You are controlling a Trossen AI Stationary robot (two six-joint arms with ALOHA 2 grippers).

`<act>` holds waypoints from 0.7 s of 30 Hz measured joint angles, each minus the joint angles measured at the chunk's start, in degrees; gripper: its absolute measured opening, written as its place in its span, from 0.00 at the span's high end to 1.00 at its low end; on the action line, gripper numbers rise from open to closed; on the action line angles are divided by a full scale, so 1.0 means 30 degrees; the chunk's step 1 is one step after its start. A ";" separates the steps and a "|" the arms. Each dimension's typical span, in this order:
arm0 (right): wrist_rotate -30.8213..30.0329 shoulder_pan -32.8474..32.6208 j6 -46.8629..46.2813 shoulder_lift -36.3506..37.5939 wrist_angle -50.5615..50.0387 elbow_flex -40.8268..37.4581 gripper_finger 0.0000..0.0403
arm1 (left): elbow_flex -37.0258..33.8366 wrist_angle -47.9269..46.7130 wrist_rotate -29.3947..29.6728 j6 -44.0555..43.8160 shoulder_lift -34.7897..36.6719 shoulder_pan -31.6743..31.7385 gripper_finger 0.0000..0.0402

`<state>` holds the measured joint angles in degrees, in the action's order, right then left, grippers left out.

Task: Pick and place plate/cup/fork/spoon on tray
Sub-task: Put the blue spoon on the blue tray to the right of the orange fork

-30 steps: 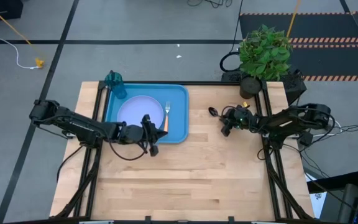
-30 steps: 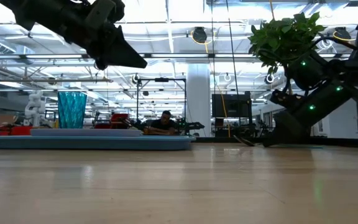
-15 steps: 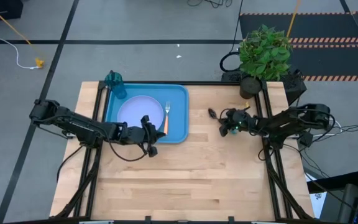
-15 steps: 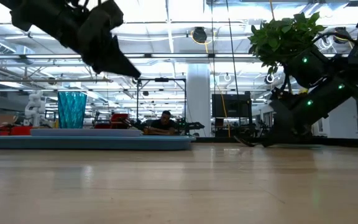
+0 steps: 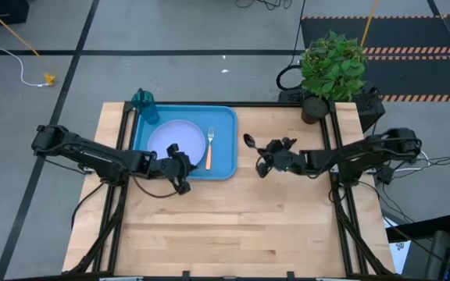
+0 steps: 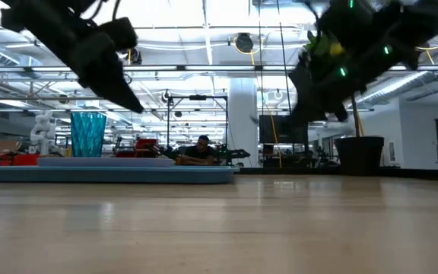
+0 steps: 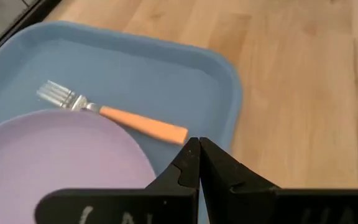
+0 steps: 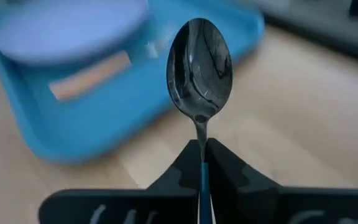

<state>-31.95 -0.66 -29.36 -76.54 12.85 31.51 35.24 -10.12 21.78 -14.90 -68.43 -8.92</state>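
The blue tray (image 5: pixel 229 140) lies at the table's far left. The lavender plate (image 5: pixel 176 139) and the orange-handled fork (image 5: pixel 208 148) lie flat in it. The teal cup (image 5: pixel 143 101) stands upright in its far left corner and also shows in the low view (image 6: pixel 88 135). My left gripper (image 5: pixel 186 176) is shut and empty, above the tray's near edge, close to the fork's handle end (image 7: pixel 176 133). My right gripper (image 5: pixel 262 151) is to the right of the tray and shut on the spoon (image 5: pixel 249 141). My right gripper pinches the spoon's thin light-blue handle (image 8: pixel 201 177) between its two fingers. The fingers come from the table's right and lie along the handle. The shiny bowl (image 8: pixel 199 71) sticks out past the fingertips toward the tray. The spoon is lifted clear of the table.
A potted plant (image 5: pixel 333 66) stands at the table's far right corner. Bare wood (image 5: pixel 233 226) fills the near half of the table. A strip of bare tray floor (image 5: pixel 223 136) lies to the right of the fork.
My right gripper has risen from the table with the spoon and gone toward the table's left edge, nearing the tray. The spoon, which lay on the wood, is now lifted clear. My left gripper has drawn back a little toward the table's left edge.
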 joint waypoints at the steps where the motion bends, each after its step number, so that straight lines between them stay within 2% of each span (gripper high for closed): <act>1: -0.0773 -0.0436 0.0003 -0.0043 0.0297 0.0439 1.00 | 0.0000 -0.0574 -0.0007 -0.0280 0.0414 -0.0132 0.99; 4: -0.3062 -0.1540 0.0023 -0.0313 0.1686 0.1212 1.00 | -0.0186 -0.2414 0.0167 -0.0762 0.2210 -0.0677 0.99; 8: -0.5916 -0.2676 0.0154 -0.1504 0.4658 0.1634 1.00 | -0.1417 -0.2116 0.1116 -0.0754 0.5237 -0.1258 0.99; 13: -0.6409 -0.3262 0.1614 -0.4182 0.8117 0.3685 1.00 | -0.3170 -0.1588 0.1188 -0.0545 0.8623 -0.1329 0.99; 21: -0.6327 -0.3176 0.2156 -0.8875 0.8068 0.8085 1.00 | -0.4820 -0.1184 0.0080 0.0101 1.0564 -0.1338 0.99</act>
<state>-50.93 -10.18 -22.90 -103.16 37.05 55.77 20.78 -13.67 22.02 -14.60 -36.74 -12.93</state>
